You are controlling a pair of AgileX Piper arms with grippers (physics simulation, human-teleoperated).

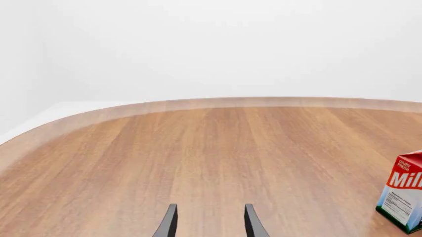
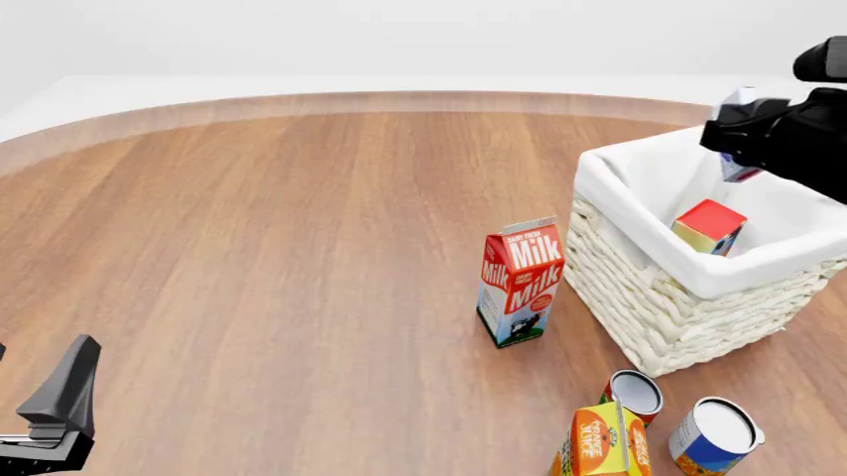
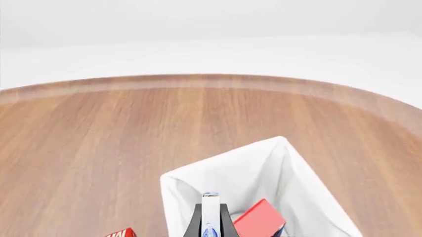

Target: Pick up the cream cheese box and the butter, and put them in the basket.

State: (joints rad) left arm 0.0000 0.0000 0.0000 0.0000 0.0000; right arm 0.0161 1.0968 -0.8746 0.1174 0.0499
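Front view: gabled carton (image 2: 521, 283) reads "Milk" beside the basket (image 2: 662, 297) holding the butter (image 2: 708, 226).

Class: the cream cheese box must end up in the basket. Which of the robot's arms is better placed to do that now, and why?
The right. Its hand already grips the cream cheese box above the basket, where the butter lies. The left hand is open, empty and far away across the table.

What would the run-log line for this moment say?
butter: in basket | cream cheese box: held over basket | right gripper: shut on box | left gripper: open, idle
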